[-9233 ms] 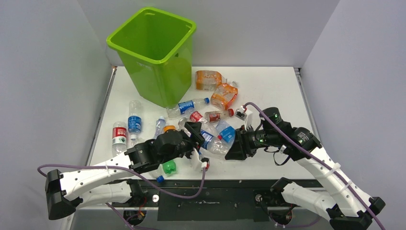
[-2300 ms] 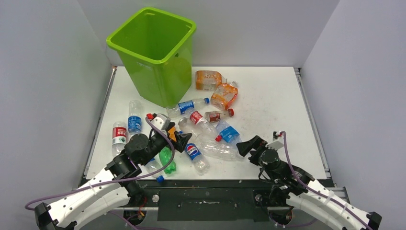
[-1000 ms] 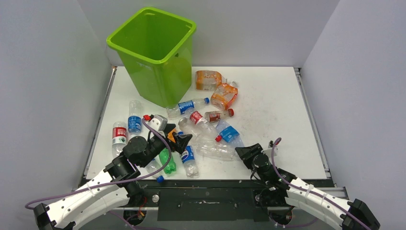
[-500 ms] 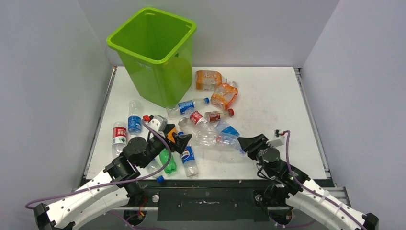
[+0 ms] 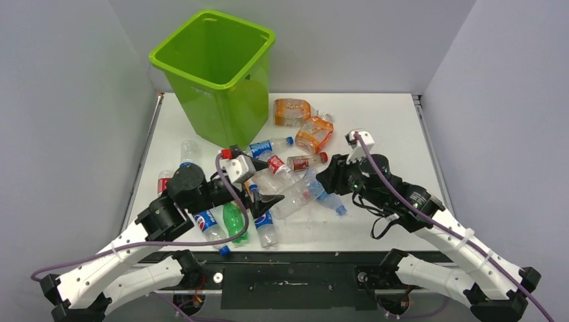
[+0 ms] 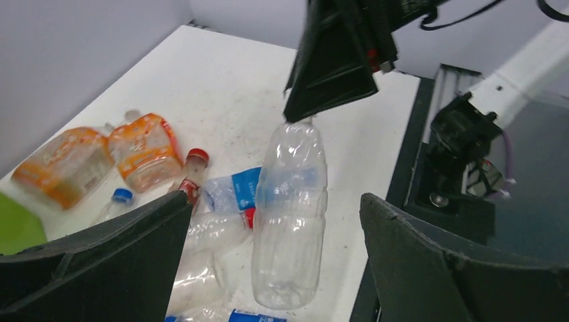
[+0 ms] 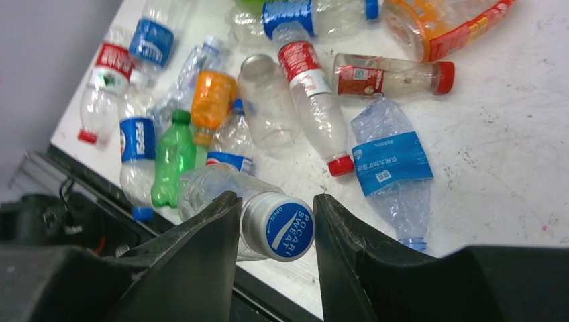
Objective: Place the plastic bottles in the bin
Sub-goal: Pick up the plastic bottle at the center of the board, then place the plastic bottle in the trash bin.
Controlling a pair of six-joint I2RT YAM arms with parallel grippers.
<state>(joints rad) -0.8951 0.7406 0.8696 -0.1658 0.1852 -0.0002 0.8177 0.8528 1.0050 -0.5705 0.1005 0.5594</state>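
The clear bottle [image 7: 201,191] with a blue Pocari Sweat cap [image 7: 278,227] hangs tilted above the table, my right gripper [image 7: 276,201] shut on its cap. In the top view that bottle [image 5: 295,196] slants down-left from the right gripper [image 5: 322,181]. My left gripper [image 6: 276,200] is wide open, its fingers [image 6: 100,261] either side of the bottle's base [image 6: 288,268] without touching it. The lime-green bin [image 5: 221,111] stands at the far left. Several other plastic bottles [image 5: 265,147] lie on the table.
Two orange bottles [image 5: 302,124] lie right of the bin. A green bottle [image 7: 171,157], an orange-labelled one [image 7: 211,97], a crushed blue-label bottle [image 7: 392,161] and a red-capped one [image 7: 392,77] lie under the grippers. The table's near edge [image 7: 315,278] is just below the held bottle.
My right gripper has carried the clear bottle by its cap, away from the near edge. My left gripper opened wider and rose around the bottle's base.
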